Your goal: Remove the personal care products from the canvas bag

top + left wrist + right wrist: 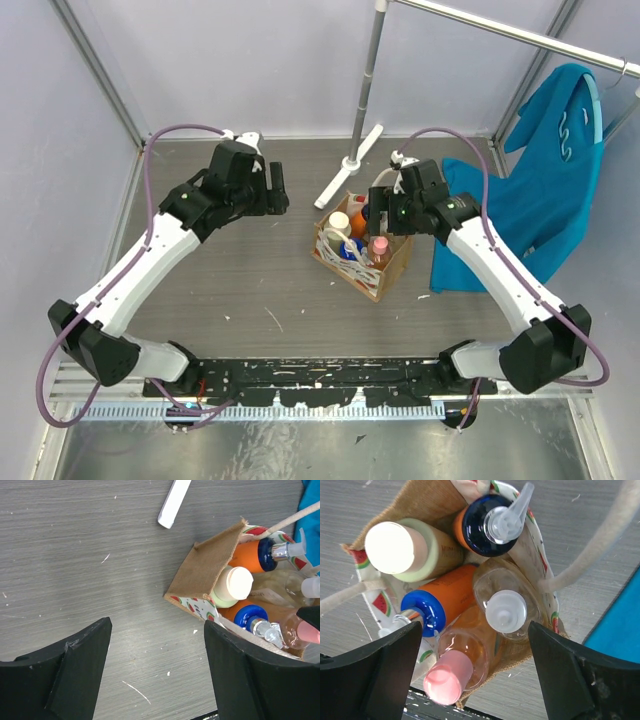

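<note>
The canvas bag [393, 275] stands upright mid-table with several personal care products in it. In the right wrist view the bag [434, 500] holds a pale yellow-green bottle [395, 547], an orange pump bottle with a dark blue cap [487, 522], an orange bottle with a blue cap [437, 602], a clear white-capped bottle [506, 611] and a pink-capped amber bottle [450, 677]. My right gripper [378, 215] is open just above the bag [475, 665], with its jaws on either side of the pink-capped and clear bottles. My left gripper [280, 190] is open and empty over bare table [157, 665], left of the bag [210, 565].
A teal garment [545, 190] hangs from a rack at the right and drapes onto the table beside the bag. The rack's pole [370, 70] and white cross foot [348, 165] stand just behind the bag. Grey walls close in the left side and the back.
</note>
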Robot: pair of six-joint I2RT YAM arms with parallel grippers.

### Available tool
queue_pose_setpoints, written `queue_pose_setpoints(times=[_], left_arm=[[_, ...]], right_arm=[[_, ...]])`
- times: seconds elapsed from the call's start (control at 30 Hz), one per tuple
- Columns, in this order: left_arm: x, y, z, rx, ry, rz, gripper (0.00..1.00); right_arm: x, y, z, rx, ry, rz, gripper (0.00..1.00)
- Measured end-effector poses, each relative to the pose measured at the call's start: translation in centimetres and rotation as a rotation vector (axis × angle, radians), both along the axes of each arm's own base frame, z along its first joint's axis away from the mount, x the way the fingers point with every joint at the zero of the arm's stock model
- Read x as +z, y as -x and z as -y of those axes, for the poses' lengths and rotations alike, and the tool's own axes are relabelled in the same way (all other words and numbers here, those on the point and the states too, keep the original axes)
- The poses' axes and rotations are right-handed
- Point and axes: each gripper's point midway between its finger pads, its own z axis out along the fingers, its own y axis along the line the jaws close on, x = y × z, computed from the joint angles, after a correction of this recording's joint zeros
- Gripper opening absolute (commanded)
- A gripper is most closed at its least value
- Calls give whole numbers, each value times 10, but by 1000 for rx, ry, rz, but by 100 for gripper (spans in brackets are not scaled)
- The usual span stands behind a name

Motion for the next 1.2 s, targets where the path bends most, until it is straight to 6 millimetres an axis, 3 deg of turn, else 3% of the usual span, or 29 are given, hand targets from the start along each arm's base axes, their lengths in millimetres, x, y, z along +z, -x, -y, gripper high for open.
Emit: queue_pose_setpoints(times=[0.17,0.43,0.6,0.77,1.03,1.13,1.2], left_arm=[[-3,3,-5,14,-11,-1,82],[-6,4,-6,14,-12,-5,83],[-11,5,-7,14,-19,-15,83],[-12,6,-7,14,-21,-17,83],[-16,7,-6,12,-19,-31,83],[-16,7,-6,13,-16,-32,83],[-16,7,-6,14,-13,-33,83]], right_arm=[[-30,0,7,-25,7,-58,86],[-48,-17,14,-56,-37,-55,82],[-56,-23,12,-35,-25,-61,72],[-57,-24,8,11,7,-46,73],[-60,-15,7,68,218,-15,79],[-61,-17,8,68,248,-15,70],[-62,-18,9,69,259,-17,56]])
